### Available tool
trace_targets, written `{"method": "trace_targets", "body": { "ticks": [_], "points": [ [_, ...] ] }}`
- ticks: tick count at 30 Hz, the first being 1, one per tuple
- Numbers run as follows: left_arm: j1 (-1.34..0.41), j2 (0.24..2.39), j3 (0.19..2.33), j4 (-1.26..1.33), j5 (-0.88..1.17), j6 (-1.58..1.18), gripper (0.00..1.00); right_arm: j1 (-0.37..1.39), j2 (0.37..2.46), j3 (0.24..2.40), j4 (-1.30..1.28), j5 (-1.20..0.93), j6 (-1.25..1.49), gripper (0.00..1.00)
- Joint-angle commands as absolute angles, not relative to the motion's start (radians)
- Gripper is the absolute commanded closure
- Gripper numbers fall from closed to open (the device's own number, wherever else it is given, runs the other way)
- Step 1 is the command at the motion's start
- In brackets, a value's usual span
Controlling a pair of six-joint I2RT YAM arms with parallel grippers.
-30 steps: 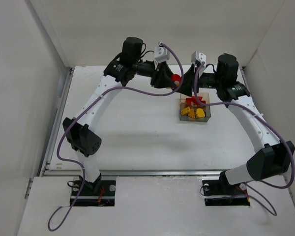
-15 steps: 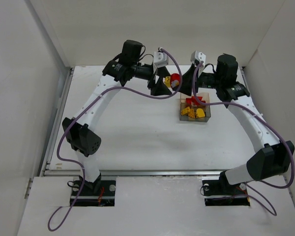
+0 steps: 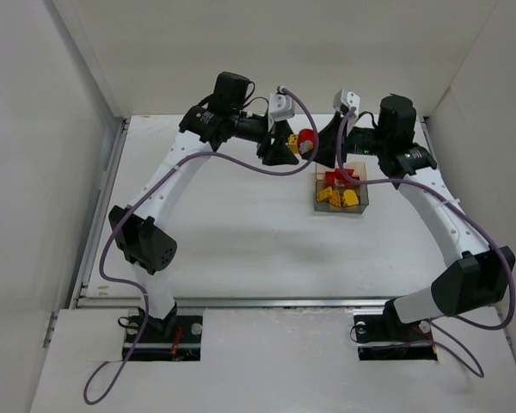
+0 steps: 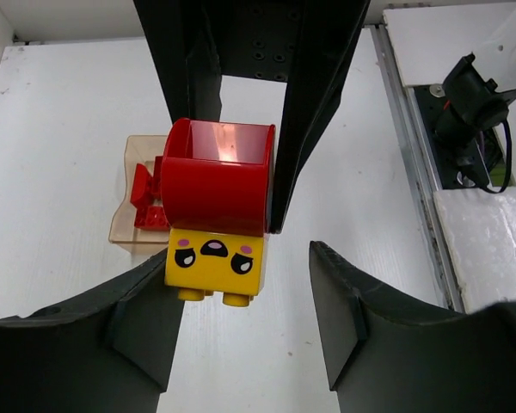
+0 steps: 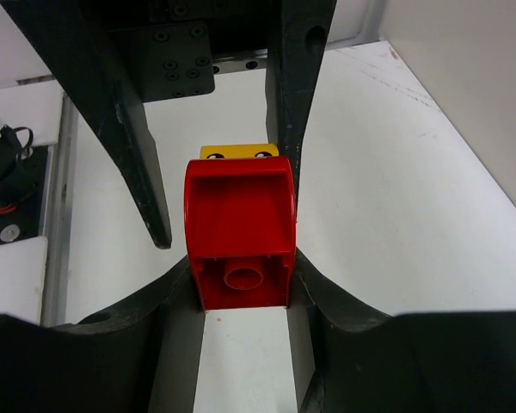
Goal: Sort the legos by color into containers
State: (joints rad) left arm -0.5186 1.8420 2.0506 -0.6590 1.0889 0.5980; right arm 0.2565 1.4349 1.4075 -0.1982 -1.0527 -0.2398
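Red brick [image 5: 241,215], stuck to yellow face brick [image 4: 215,262], pinched in right claw [image 5: 241,262] aloft, beyond and left of containers [image 3: 341,209]. Left claw [image 4: 241,258] spread about the pair. Separation step, by judgement; next: clamp yellow half, pull apart.

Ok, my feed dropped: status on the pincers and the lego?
Right pincer shut on red-and-yellow lego, held aloft. Left pincer open around its yellow end. Tan tray nearby; nothing seen blocking.

The right pincer [image 5: 242,280] clamps a red rounded plastic brick [image 5: 241,215], hollow underside toward the camera, a yellow face-printed brick [image 5: 238,152] joined at its far end, above the white surface [image 5: 396,172].
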Motion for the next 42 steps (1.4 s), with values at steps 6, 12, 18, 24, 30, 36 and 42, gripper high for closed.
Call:
{"method": "trace_targets", "body": {
  "ticks": [6, 12, 18, 24, 30, 36, 42],
  "points": [
    [-0.523, 1.798, 2.095, -0.650, 1.140, 0.601, 0.77, 0.255, 1.404, 1.413, -0.158, -1.074, -0.247, 1.00],
    [-0.523, 1.798, 2.095, -0.650, 1.131, 0.601, 1.00, 0.255, 1.404, 1.394, -0.158, -1.040, -0.247, 1.00],
    [-0.514, 1.798, 2.033, -0.673, 0.985, 0.604, 1.00, 0.210, 1.390, 1.361, -0.212, -0.674, -0.204, 1.00],
    [-0.460, 1.767, 1.852, -0.687, 0.916, 0.638, 1.00, 0.058, 1.341, 1.296, -0.178, -0.644, -0.162, 1.00],
    [-0.451, 1.767, 1.815, -0.643, 0.931, 0.578, 1.00, 0.058, 1.487, 1.305, -0.275, -0.620, -0.292, 1.00],
    [-0.451, 1.767, 1.824, -0.634, 0.931, 0.560, 1.00, 0.097, 1.663, 1.374, -0.359, -0.368, -0.475, 0.89],
    [-0.451, 1.767, 1.824, -0.634, 0.913, 0.560, 1.00, 0.116, 1.730, 1.410, -0.386, -0.348, -0.557, 0.78]
  ]
}}
